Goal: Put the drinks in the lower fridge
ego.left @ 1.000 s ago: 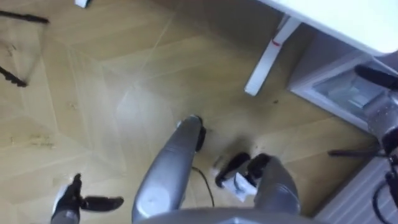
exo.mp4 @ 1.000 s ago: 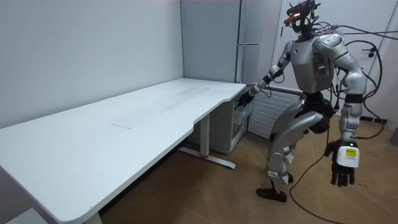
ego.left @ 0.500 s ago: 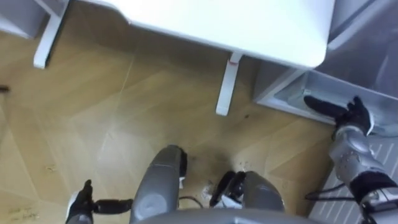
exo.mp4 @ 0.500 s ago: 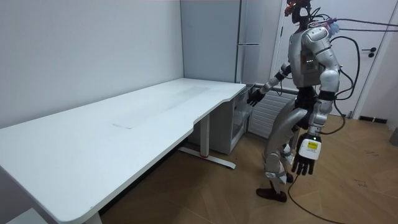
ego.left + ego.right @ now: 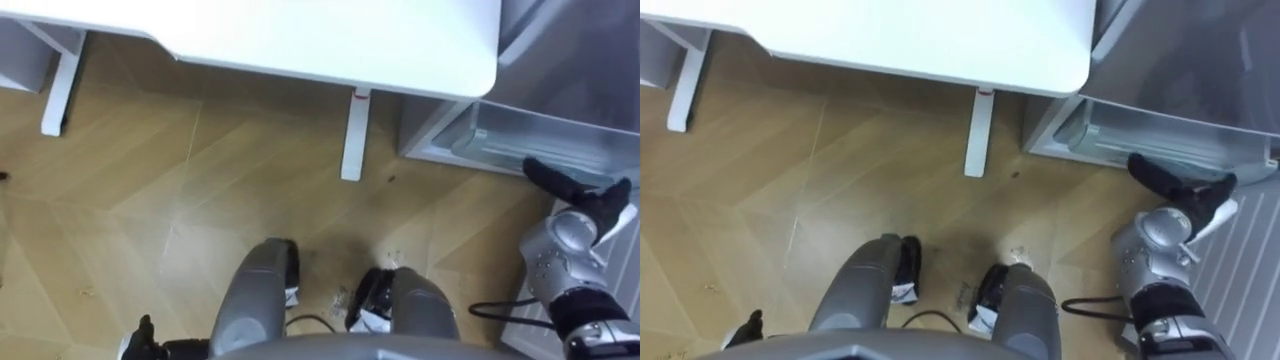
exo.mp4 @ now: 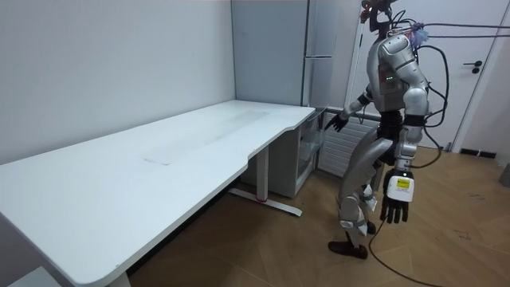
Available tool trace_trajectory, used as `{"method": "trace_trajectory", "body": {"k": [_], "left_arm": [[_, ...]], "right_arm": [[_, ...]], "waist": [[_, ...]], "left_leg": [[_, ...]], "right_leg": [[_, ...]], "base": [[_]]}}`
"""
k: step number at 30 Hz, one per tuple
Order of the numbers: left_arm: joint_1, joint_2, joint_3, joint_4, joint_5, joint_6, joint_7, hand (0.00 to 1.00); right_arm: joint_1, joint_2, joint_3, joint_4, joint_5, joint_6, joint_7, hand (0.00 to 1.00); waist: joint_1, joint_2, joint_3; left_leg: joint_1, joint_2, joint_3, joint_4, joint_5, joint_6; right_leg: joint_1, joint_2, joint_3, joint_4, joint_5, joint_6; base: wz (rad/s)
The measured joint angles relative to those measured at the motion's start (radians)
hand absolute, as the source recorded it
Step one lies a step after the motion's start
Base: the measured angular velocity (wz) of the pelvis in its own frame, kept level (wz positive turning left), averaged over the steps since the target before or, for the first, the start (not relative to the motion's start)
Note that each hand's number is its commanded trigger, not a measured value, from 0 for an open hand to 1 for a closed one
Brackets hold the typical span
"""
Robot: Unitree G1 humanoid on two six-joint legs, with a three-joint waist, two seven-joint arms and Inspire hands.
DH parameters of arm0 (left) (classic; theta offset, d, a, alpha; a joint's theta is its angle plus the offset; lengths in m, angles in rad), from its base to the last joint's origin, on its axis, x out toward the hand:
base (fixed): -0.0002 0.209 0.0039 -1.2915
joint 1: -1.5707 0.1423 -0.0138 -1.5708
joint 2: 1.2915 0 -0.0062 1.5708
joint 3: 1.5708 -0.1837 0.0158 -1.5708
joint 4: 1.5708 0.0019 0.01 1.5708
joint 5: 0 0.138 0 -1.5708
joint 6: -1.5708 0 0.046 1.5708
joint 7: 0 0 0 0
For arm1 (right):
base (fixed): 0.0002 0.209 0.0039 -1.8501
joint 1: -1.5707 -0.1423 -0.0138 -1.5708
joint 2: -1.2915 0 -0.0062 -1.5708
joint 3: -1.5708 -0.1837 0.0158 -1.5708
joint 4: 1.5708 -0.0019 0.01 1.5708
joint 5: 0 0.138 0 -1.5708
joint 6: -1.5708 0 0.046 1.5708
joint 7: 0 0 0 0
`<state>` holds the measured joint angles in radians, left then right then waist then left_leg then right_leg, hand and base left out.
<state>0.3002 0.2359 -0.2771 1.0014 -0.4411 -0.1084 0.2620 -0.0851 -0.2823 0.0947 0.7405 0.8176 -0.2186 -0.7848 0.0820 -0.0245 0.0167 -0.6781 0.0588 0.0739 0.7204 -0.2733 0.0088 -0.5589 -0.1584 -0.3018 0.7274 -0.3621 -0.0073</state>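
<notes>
The low grey fridge (image 5: 500, 135) with a pale, glassy face stands on the wooden floor (image 5: 150, 200). In the room view it is the small unit (image 6: 309, 159) at the foot of a tall grey cabinet (image 6: 319, 40). From these views I cannot tell if its door is open or closed.

Just in front of the fridge, at its lower edge, is the right hand (image 5: 580, 195). Its dark fingers (image 5: 545, 175) are straight and spread apart, they point toward the fridge, and nothing is between them. In the eye views the fingertips overlap the edge of the fridge, but I cannot tell if they touch it. In the room view this hand (image 6: 339, 121) is held out at about waist height, on the side of the fridge.

Beside the fridge, on the side away from the right hand, is the rounded corner of a large white surface (image 5: 300, 40), which rests on a white leg (image 5: 352, 135) close to the fridge. On the other side of the fridge a white ribbed panel (image 5: 1250, 250) runs along the wall.

The robot stands upright on the floor, facing the white surface, with the fridge at its right. The left hand (image 6: 394, 206) hangs low at its side, well apart from the fridge, with the fingers loose and apart and holding nothing. The left eye view catches it at the bottom edge (image 5: 140, 342).
</notes>
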Motion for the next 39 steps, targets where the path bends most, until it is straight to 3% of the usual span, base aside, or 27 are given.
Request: {"method": "trace_trajectory", "body": {"k": [8,11,15,17,22,31,33,35,37,39], "left_arm": [[0.000,-0.003,0.006,-0.001,-0.008,0.001,0.012,0.00],[0.000,-0.003,0.006,-0.002,-0.019,0.000,0.010,0.00],[-0.005,-0.004,0.021,-0.002,-0.017,0.001,0.010,0.00],[-0.012,-0.003,0.027,-0.001,-0.016,0.000,0.010,0.00],[-0.044,0.006,0.015,-0.003,-0.028,0.000,0.008,0.00],[-0.060,0.016,0.016,-0.040,0.024,0.014,0.030,0.00],[-0.062,0.017,0.016,-0.044,0.048,0.018,0.031,0.00],[-0.062,0.026,0.015,-0.059,0.061,0.024,0.032,0.00],[-0.062,0.034,0.008,-0.059,0.061,0.029,0.034,0.00],[-0.062,0.041,0.000,-0.059,0.061,0.030,0.033,0.00]], "right_arm": [[0.007,0.014,-0.020,0.081,0.228,-0.001,0.010,0.00],[-0.007,0.018,-0.059,0.133,0.342,-0.001,0.039,0.00],[-0.056,0.004,-0.091,0.196,0.466,0.002,0.082,0.00],[-0.095,-0.006,-0.100,0.227,0.527,0.005,0.098,0.00],[-0.226,-0.058,-0.120,0.328,0.671,0.028,0.195,0.00],[-0.404,-0.141,-0.158,0.347,0.747,0.041,0.372,0.00],[-0.438,-0.156,-0.158,0.347,0.747,0.049,0.408,0.00],[-0.469,-0.173,-0.158,0.346,0.749,0.062,0.433,0.00],[-0.526,-0.180,-0.161,0.345,0.762,0.070,0.435,0.00],[-0.530,-0.180,-0.165,0.345,0.774,0.077,0.431,0.00]], "waist": [[-0.022,0.002,-0.0007],[-0.020,0.013,-0.0043],[-0.019,0.014,-0.0036],[-0.015,0.010,0.0004],[-0.003,0.016,0.0185],[0.049,0.008,0.0238],[0.052,0.005,0.0252],[0.062,-0.005,0.0317],[0.059,-0.007,0.0319],[0.059,-0.016,0.0326]], "left_leg": [[-0.017,0.000,0.002,-0.002,0.001,0.001],[-0.042,0.001,0.003,0.003,0.001,0.001],[-0.078,-0.004,0.038,0.008,0.003,0.005],[-0.087,-0.004,0.051,0.010,0.003,0.006],[-0.191,-0.003,0.033,0.080,0.003,0.005],[-0.401,-0.014,0.031,0.212,-0.006,0.010],[-0.426,-0.018,0.032,0.222,-0.006,0.010],[-0.438,-0.019,0.038,0.230,-0.005,0.009],[-0.458,-0.020,0.029,0.248,-0.006,0.009],[-0.467,-0.019,0.026,0.253,-0.007,0.007]], "right_leg": [[-0.018,-0.001,0.001,-0.001,0.000,0.000],[-0.045,0.000,0.003,0.004,0.001,-0.001],[-0.116,-0.017,0.040,0.052,-0.004,-0.003],[-0.140,-0.019,0.055,0.067,-0.006,-0.004],[-0.236,-0.030,0.049,0.140,-0.023,-0.017],[-0.457,-0.072,0.064,0.320,-0.072,-0.038],[-0.484,-0.080,0.066,0.339,-0.076,-0.043],[-0.503,-0.087,0.071,0.357,-0.082,-0.046],[-0.513,-0.103,0.053,0.373,-0.089,-0.055],[-0.520,-0.104,0.049,0.375,-0.090,-0.057]], "base": [[0.00],[-0.04],[-0.14],[-0.12],[0.08],[0.10],[0.07],[0.08],[0.08],[0.04]]}}
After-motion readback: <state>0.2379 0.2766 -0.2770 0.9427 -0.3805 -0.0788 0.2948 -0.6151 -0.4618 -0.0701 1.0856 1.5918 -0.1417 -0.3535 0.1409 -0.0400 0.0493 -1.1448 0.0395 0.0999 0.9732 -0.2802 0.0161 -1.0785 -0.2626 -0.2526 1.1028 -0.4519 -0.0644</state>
